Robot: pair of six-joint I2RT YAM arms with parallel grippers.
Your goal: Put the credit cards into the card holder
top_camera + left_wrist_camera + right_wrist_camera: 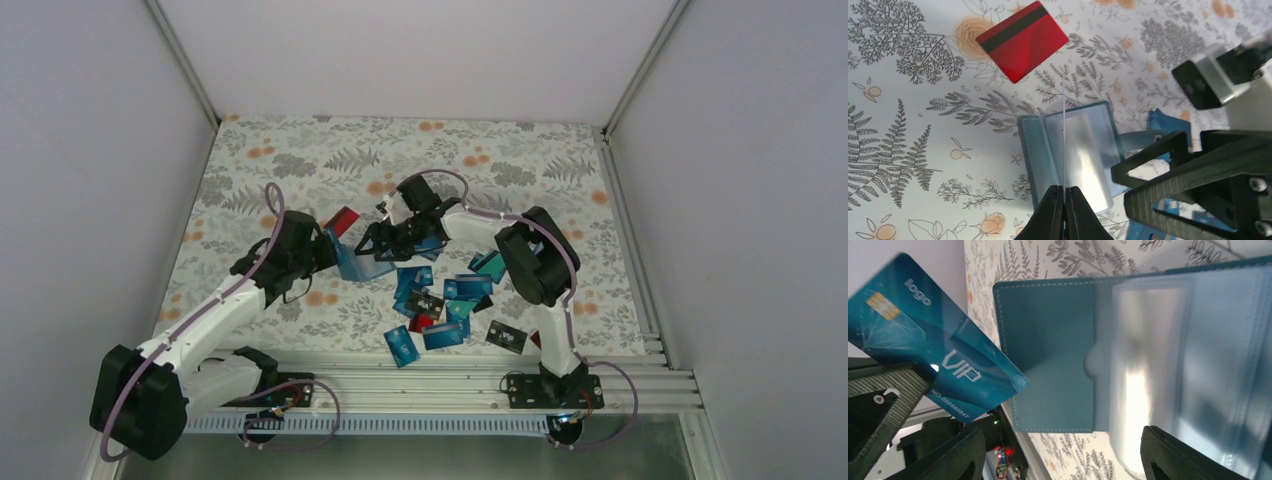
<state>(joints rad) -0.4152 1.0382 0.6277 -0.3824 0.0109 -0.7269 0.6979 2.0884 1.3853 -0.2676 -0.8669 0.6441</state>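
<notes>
The card holder [1088,150] lies open on the flowered cloth, its teal cover [1048,365] and clear sleeves [1148,365] spread out. My left gripper [1064,192] is shut on the edge of a blue VIP credit card, which stands upright. Over the holder's right side my right gripper [1063,455] is open, with one finger [1198,170] showing in the left wrist view. The blue VIP credit card [933,340] is held in my left gripper, its corner over the holder's cover. A red card [1022,40] lies just beyond the holder. Several more credit cards [440,300] lie scattered to the right.
The card pile reaches from the right arm's elbow [535,260] down to the metal rail [450,370] at the near edge. White walls enclose the flowered cloth [300,160] on three sides.
</notes>
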